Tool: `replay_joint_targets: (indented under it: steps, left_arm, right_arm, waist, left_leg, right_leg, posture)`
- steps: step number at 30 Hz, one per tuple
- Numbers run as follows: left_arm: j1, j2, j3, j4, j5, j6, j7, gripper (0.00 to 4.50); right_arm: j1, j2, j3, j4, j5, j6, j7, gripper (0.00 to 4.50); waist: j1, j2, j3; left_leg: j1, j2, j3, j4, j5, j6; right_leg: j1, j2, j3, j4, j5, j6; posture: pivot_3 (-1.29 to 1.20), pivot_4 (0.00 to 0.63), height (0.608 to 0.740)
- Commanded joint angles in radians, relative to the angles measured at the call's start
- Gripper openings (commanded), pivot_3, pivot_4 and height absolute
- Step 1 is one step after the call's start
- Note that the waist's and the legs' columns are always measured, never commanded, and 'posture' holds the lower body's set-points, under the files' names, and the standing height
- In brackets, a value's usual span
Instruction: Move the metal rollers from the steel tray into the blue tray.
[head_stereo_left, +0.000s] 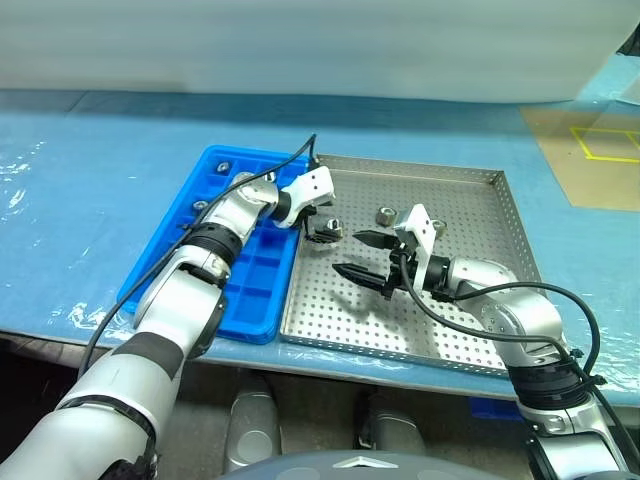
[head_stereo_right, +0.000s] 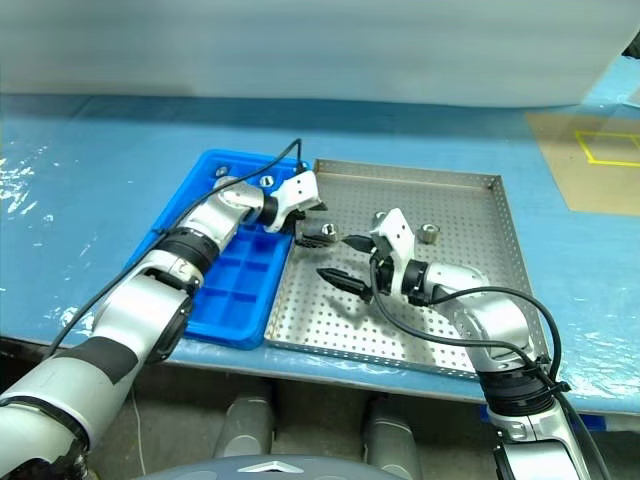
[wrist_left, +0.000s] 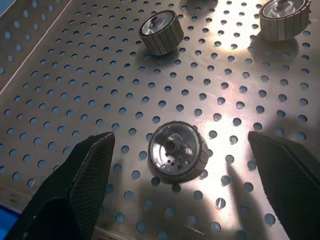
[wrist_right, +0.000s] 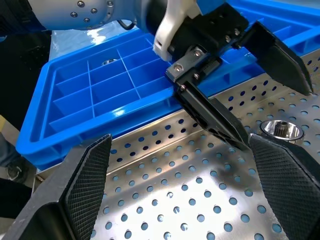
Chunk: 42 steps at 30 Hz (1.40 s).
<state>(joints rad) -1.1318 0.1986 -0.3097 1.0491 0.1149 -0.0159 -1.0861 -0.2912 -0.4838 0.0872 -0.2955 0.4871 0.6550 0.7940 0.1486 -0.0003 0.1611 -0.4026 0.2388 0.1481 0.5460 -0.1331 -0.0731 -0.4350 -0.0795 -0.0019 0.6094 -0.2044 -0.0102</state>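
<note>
The steel tray (head_stereo_left: 478, 212) lies beside the blue tray (head_stereo_left: 250, 282). My left gripper (head_stereo_left: 322, 231) reaches over the blue tray into the steel tray and stands open. Its fingers (wrist_left: 90, 165) straddle one metal roller (wrist_left: 175, 151) lying on the perforated floor, with a gap on each side. Two more rollers (wrist_left: 161, 32) (wrist_left: 282, 17) lie further along the tray. My right gripper (head_stereo_left: 350, 254) hovers open and empty just beside the left one, pointing at it. Rollers (head_stereo_left: 224, 166) (head_stereo_left: 200, 207) sit in compartments of the blue tray.
Both trays rest on a blue-covered table (head_stereo_left: 90, 200). A brown board with yellow tape (head_stereo_left: 600, 150) lies at the far right. The steel tray's raised rim (head_stereo_left: 505, 185) borders its far right corner.
</note>
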Motion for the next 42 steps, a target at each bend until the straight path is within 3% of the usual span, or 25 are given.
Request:
replay_joint_targets:
  steps: [1, 17, 21, 26, 32, 42]
  left_arm:
    - [-0.043, -0.003, -0.011, 0.046, 0.042, -0.061, 0.02, 4.48]
    - [-0.078, -0.023, -0.043, 0.175, 0.166, -0.095, 0.027, 4.48]
    - [-0.09, -0.032, -0.06, 0.199, 0.197, -0.106, 0.035, 3.57]
    - [-0.103, -0.042, -0.067, 0.224, 0.221, -0.103, 0.039, 1.77]
    - [-0.103, -0.047, -0.06, 0.23, 0.228, -0.102, 0.05, 0.12]
    - [-0.095, -0.046, -0.023, 0.2, 0.198, -0.111, 0.05, 0.05]
  right_arm:
    - [0.014, -0.002, -0.029, -0.064, 0.03, 0.005, -0.014, 4.5]
    - [0.047, 0.006, -0.03, -0.107, 0.043, 0.004, -0.076, 4.5]
    - [0.059, 0.007, -0.038, -0.129, 0.046, 0.005, -0.094, 4.5]
    - [0.064, 0.006, -0.042, -0.136, 0.047, 0.002, -0.109, 4.5]
    - [0.077, 0.001, -0.046, -0.146, 0.048, 0.001, -0.117, 4.5]
    - [0.078, -0.021, -0.053, -0.147, 0.044, 0.003, -0.102, 4.5]
  waist:
    - [-0.001, 0.0, 0.0]
    - [-0.029, 0.0, 0.0]
    - [-0.031, 0.0, 0.0]
    - [-0.041, 0.0, 0.0]
    - [-0.05, 0.0, 0.0]
    - [-0.052, -0.001, 0.0]
  left_leg:
    - [0.0, 0.0, 0.0, 0.0, 0.0, 0.0]
    - [0.011, -0.001, 0.001, -0.002, 0.0, 0.0]
    - [0.012, -0.001, 0.001, -0.003, 0.0, 0.0]
    - [0.012, -0.001, 0.001, -0.003, 0.0, 0.0]
    - [0.015, -0.001, 0.001, -0.003, 0.0, 0.001]
    - [0.015, -0.002, 0.001, -0.004, -0.001, 0.001]
  right_leg:
    - [0.0, 0.0, 0.0, 0.0, 0.0, 0.0]
    - [0.01, -0.001, 0.001, -0.002, 0.0, 0.0]
    - [0.01, -0.001, 0.001, -0.002, 0.0, 0.0]
    - [0.01, -0.001, 0.001, -0.002, 0.0, 0.0]
    - [0.013, -0.002, 0.001, -0.003, 0.0, 0.001]
    - [0.013, -0.002, 0.001, -0.004, 0.0, 0.001]
  posture:
    - [-0.03, 0.15, 0.74]
    - [-0.07, 0.15, 0.74]
    - [-0.11, 0.15, 0.74]
    - [-0.11, 0.15, 0.74]
    - [-0.13, 0.15, 0.74]
    - [-0.16, 0.15, 0.74]
